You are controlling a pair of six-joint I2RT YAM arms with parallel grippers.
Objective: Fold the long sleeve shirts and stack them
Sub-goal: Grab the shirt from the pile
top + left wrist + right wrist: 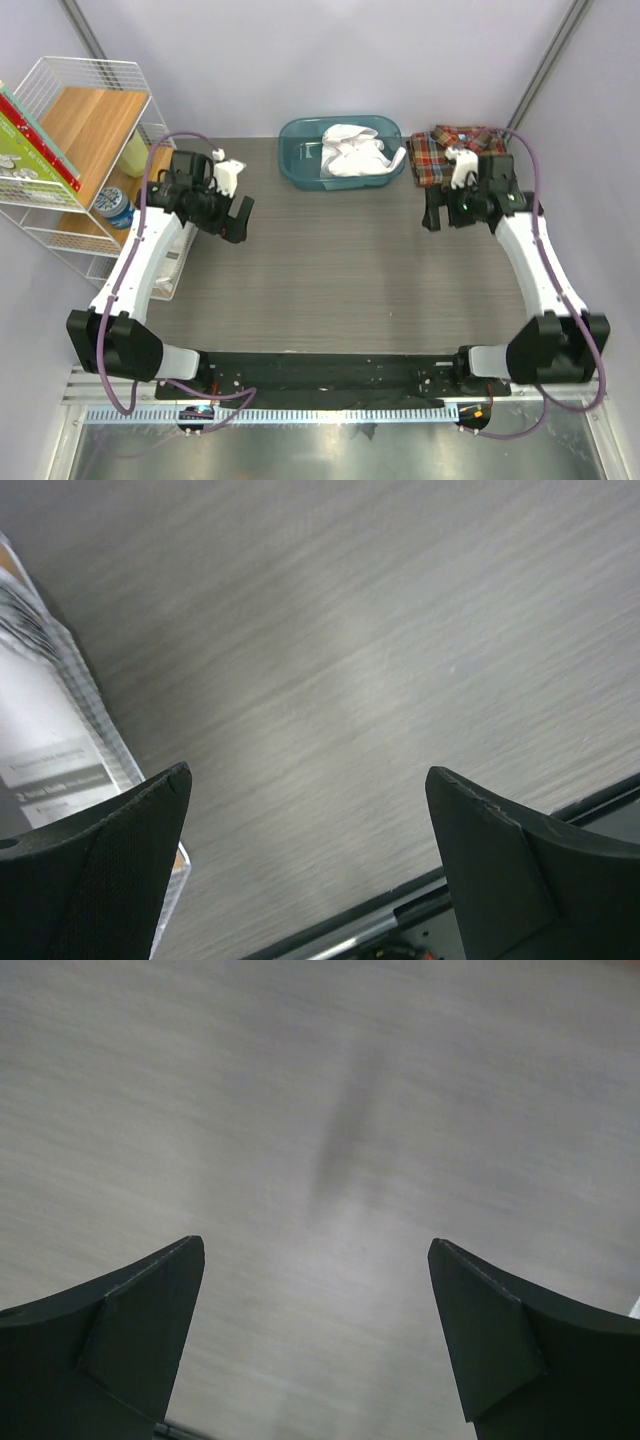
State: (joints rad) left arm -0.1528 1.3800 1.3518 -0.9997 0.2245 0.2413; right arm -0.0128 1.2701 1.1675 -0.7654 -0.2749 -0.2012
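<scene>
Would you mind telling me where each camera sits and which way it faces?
Top external: above and behind the robot, looking down on the table, white shirt in the teal tub, plaid shirt; left arm, right arm show.
Left wrist: on the left arm, facing bare table and a leaflet; left gripper open.
Right wrist: on the right arm, facing bare table; right gripper open.
Shared: all three show the grey table.

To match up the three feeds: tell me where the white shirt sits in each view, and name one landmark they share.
Top external: white shirt bunched in the teal tub, upper centre of the picture.
Left wrist: not in it.
Right wrist: not in it.
Shared landmark: the grey wood-grain table top, which fills both wrist views.
</scene>
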